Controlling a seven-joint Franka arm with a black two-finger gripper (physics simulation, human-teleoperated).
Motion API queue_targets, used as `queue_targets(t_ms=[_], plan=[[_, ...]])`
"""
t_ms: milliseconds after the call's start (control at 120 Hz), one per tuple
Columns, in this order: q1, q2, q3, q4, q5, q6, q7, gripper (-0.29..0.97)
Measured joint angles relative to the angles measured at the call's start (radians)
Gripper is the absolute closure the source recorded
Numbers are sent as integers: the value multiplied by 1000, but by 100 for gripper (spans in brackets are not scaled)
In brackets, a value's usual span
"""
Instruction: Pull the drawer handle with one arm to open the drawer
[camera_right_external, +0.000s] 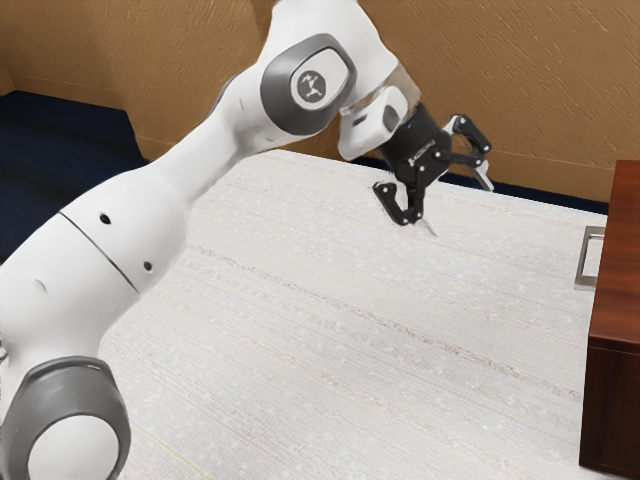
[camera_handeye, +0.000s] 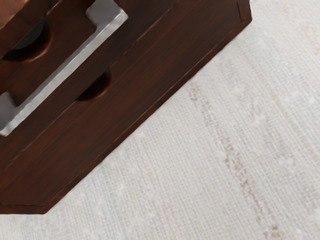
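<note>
The pale, woven-looking tabletop (camera_right_external: 330, 330) takes up most of what I see from here, running off toward a tan wall at the back. The white arm (camera_right_external: 200, 180) comes in from the exterior view's left, rises over the surface and bends down toward the exterior view's right. At that right edge stands the dark wooden drawer unit (camera_right_external: 615, 330), resting on the tabletop with its front facing the arm. The black claw (camera_right_external: 462, 208) hangs in the air above the tabletop, tilted, its two fingers spread wide with nothing between them. It is well apart from the drawer unit and touches nothing. The grey metal handle (camera_right_external: 588, 258) sits on the drawer front, high up on the unit. From the wrist camera the same handle (camera_handeye: 65, 75) shows as a flat silvery bar standing off the brown front (camera_handeye: 150, 65), with rounded hollows in the wood behind it.
</note>
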Motion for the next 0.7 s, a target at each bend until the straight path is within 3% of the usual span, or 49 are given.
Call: queue_targets(t_ms=[108,333,700], plan=[[-22,16,-14,-3,-37,63,165,10],[-48,33,-19,-14,-56,130,521,7],[-82,42,-18,-28,-63,161,872,29]])
